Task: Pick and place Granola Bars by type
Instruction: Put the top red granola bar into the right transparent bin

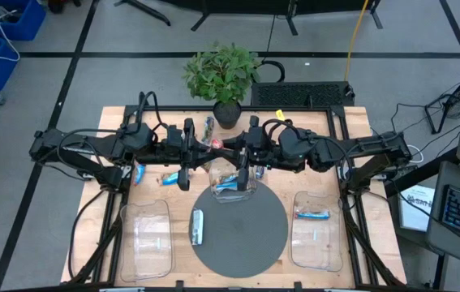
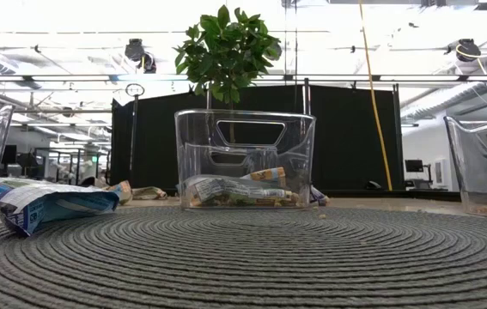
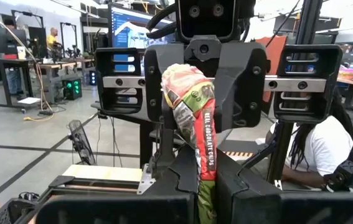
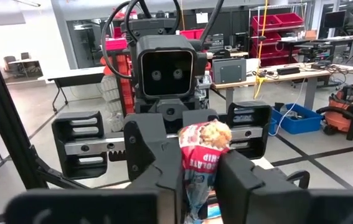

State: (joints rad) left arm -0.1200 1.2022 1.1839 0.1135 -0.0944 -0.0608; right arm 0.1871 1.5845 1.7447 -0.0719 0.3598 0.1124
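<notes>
Both fingers [image 1: 216, 146] pinch one red bar [image 3: 196, 118] midair.

Bright, even overhead lighting is filling the room, and the wooden table [image 1: 311, 130] is showing only soft, faint shadows under the arms. In the low view the ceiling is glaring almost white, the potted plant [image 2: 226, 47] is standing dark against it, the woven mat [image 2: 243, 257] is blurring nearest the camera, and the clear bin [image 2: 245, 159] is catching pale reflections. In both wrist views the near dark fingers are sitting soft and out of focus while the far room is looking sharper.
</notes>
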